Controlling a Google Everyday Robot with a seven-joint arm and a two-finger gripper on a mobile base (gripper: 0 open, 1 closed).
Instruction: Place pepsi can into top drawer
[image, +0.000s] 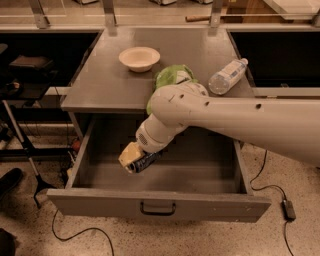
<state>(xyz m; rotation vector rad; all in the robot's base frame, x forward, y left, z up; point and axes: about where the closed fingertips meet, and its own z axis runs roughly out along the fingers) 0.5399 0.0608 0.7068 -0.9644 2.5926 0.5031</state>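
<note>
Fingers (128, 155) of gripper (134, 164) clamp pepsi can (148, 161), half hidden, within open top drawer (160, 204), arm blocking its rear.

Table (100, 85): grey metal, in the middle.
Floor (200, 240): pale, speckled, before the table.
Cable (262, 172): black, right of the table.
Shelves (30, 70): dark, left of the table.
Light: warm, dim.
Gripper (134, 161): under the table top, clasping the can (146, 162).
</note>
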